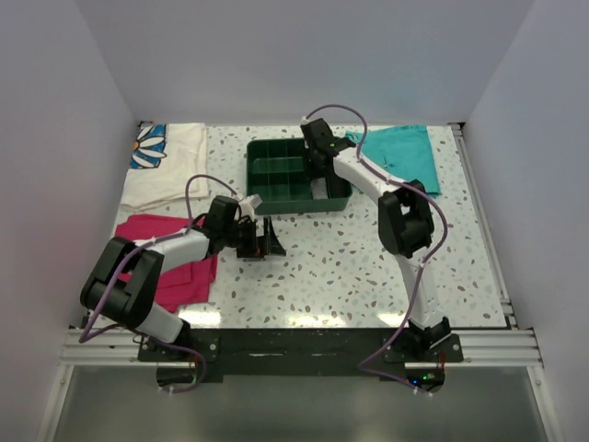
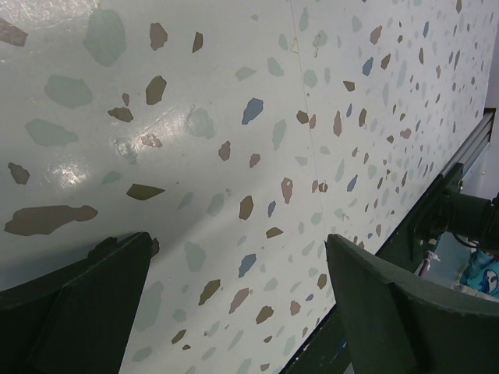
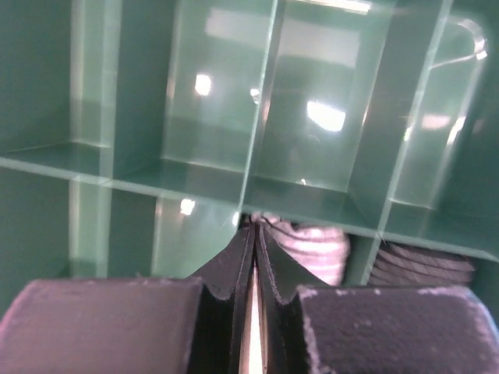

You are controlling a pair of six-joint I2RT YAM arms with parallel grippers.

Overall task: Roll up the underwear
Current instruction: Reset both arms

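Underwear bundled in a green tray compartment; right gripper pressed together, left gripper spread.

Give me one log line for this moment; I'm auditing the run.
left gripper: open, empty, above table | right gripper: shut, inside green tray | underwear: in tray compartment just past right gripper, contact unclear

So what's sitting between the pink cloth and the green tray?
In the top view, the left gripper, jaws open, hangs over speckled table between the pink cloth and green tray.
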